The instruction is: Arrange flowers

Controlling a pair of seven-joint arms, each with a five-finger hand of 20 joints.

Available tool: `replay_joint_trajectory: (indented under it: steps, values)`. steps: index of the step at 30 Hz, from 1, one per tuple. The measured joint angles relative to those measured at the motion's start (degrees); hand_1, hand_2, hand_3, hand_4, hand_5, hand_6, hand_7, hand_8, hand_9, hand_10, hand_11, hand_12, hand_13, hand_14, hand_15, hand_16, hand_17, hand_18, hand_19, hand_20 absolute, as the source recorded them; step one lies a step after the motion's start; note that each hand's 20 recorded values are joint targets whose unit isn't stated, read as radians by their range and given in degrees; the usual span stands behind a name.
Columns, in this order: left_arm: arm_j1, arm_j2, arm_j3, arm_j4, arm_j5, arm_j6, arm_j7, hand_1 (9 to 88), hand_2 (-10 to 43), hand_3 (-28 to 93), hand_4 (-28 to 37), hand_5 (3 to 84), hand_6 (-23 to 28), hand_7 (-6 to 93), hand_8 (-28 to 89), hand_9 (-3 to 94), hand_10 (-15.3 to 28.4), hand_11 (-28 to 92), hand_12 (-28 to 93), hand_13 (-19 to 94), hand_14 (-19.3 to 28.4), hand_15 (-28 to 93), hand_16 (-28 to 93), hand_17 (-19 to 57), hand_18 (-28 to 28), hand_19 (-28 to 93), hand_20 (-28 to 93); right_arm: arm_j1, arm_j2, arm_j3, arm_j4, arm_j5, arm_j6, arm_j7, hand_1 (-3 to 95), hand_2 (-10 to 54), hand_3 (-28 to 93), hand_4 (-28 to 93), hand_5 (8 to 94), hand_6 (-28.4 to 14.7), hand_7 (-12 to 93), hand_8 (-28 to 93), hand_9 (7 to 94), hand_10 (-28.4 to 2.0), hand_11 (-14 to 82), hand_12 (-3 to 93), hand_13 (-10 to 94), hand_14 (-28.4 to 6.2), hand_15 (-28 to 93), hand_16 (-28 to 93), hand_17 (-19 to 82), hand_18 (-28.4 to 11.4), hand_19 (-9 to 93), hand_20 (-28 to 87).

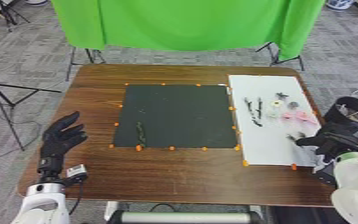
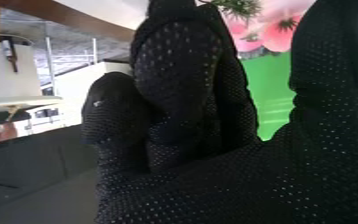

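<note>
My right robot hand (image 1: 334,141) is at the lower right of the head view, over the near right part of the white board (image 1: 269,150). Its fingers are loosely extended, the thumb well apart from them, and I see nothing held in the gap. Two dark sprigs (image 1: 293,138) lie just beyond its fingertips, toward the left of the frame; whether they touch, I cannot tell. The pink flowers (image 1: 300,116) lie farther up the board, above and slightly left of that hand, and two long twigs (image 1: 250,107) lie left of them, their long axes running roughly up and down the frame.

My left robot hand (image 1: 62,132) is open and empty at the left of the bench (image 1: 184,175), far from these. One stem (image 1: 141,134) lies nearly upright on the dark mat (image 1: 180,107), so I judge the arranging barely begun. The right is nearer the sprigs; a pick there calls for a short leftward reach and a pinch across the stem.
</note>
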Motion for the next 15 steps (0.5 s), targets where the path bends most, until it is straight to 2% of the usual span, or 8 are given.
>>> replay_joint_trajectory:
  steps: [2, 4, 7, 15]
  values:
    - [0.0, 0.07, 0.13, -0.09, -0.59, 1.33, 0.16, 61.1, -8.0, 65, -8.4, 36.9, -1.0, 27.0, -14, 26.1, 8.6, 24, 9, 35, 11.3, 25, -1, 24.4, 12.4, 28, 32, -0.1, -0.1, 0.0, 0.2, 0.0, 0.1, 0.1, 46.9, -9.5, 60, -13, 73.0, -5.3, 17, 12, 88.2, -14.0, 25.8, 21.1, 94, -3.9, 49, 24, 70, -7.1, 87, 30]
    - [0.0, 0.08, 0.13, -0.15, -0.94, 1.63, 0.17, 60.2, -8.2, 66, -8.0, 36.9, -1.1, 27.3, -14, 26.1, 8.6, 24, 9, 35, 11.5, 26, -1, 23.8, 12.3, 27, 32, -0.2, -0.3, -0.2, 0.3, 0.2, 0.5, 0.1, 53.7, -9.5, 54, -12, 75.2, -5.1, 16, 21, 89.8, -13.4, 27.9, 21.6, 94, -3.4, 51, 23, 71, -6.9, 87, 30]
    - [0.0, 0.08, 0.13, -0.18, -1.21, 1.62, 0.16, 58.5, -8.8, 66, -7.9, 37.0, -1.1, 27.6, -15, 26.5, 8.6, 25, 9, 36, 11.6, 27, -1, 23.3, 12.3, 27, 33, -0.4, -0.3, -0.6, 0.6, 0.3, 1.9, 0.2, 57.8, -9.5, 55, -12, 78.6, -4.2, 20, 25, 92.1, -12.4, 31.0, 22.7, 94, -3.1, 54, 22, 73, -7.3, 87, 32]
    - [0.0, 0.06, 0.05, -0.26, -1.96, 1.57, 0.15, 55.9, -9.5, 67, -7.9, 37.4, -0.7, 26.9, -14, 27.5, 8.7, 25, 9, 36, 12.2, 29, -2, 22.4, 12.5, 27, 32, -1.3, -0.3, -1.8, 1.3, -0.1, 11.4, -1.2, 59.5, -9.5, 58, -12, 79.5, -4.0, 24, 25, 92.9, -11.4, 34.2, 23.3, 94, -2.3, 58, 20, 74, -7.4, 89, 33]
